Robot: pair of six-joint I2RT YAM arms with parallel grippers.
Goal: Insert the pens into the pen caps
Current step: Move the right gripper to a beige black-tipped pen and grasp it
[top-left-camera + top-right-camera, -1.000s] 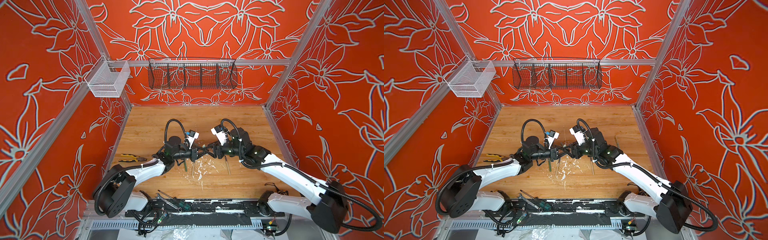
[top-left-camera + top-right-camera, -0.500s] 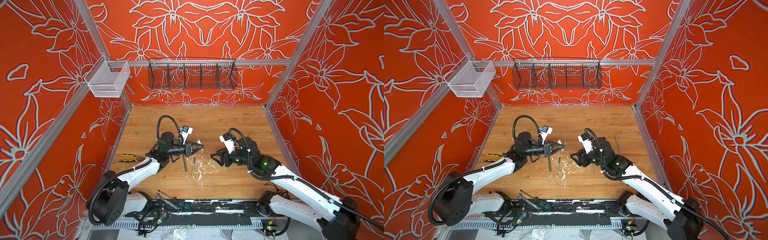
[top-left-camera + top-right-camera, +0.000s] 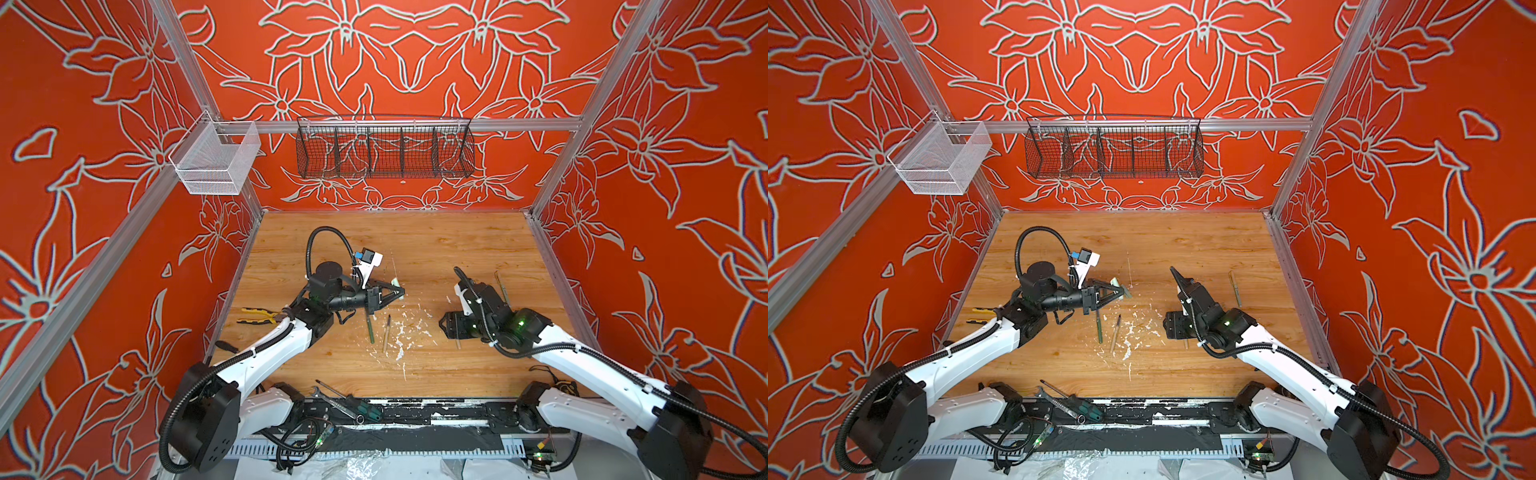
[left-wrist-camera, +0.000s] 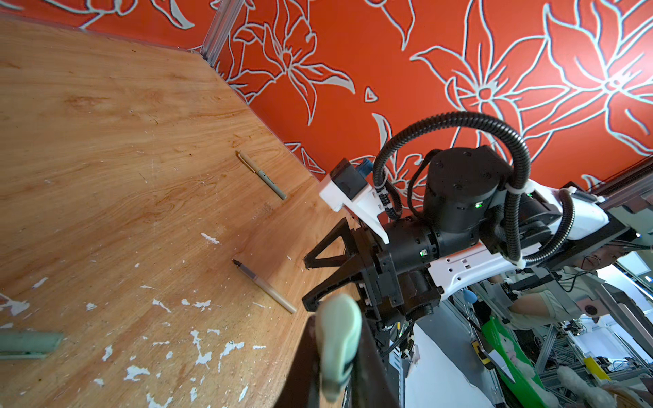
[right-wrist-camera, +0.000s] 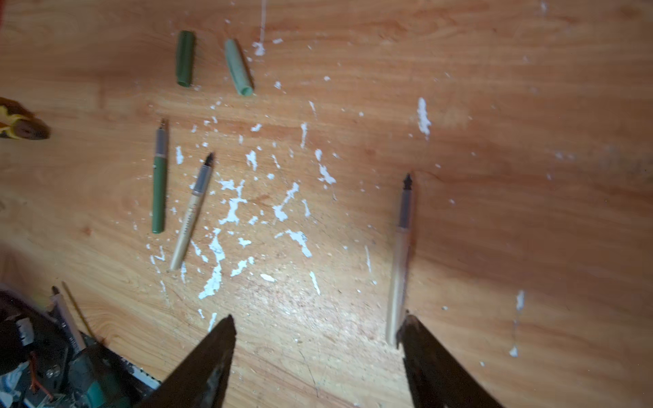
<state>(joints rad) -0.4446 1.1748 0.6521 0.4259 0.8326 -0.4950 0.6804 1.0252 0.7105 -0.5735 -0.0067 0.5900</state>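
Pens (image 5: 159,190): prob light, stiff, slick plastic, roll easily; grab mid-barrel, clear of dark tip. Beige pen (image 5: 399,254) lies on bench (image 5: 494,106), right of centre, betw wide-open, empty right gripper (image 5: 318,321) jaws. Left gripper (image 3: 394,291) clamps pale green cap (image 4: 337,335) above bench centre.

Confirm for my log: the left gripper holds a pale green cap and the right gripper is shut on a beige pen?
No: the right gripper is open, the beige pen lying loose on the table, as the right wrist view shows. The left gripper does hold the pale green cap.
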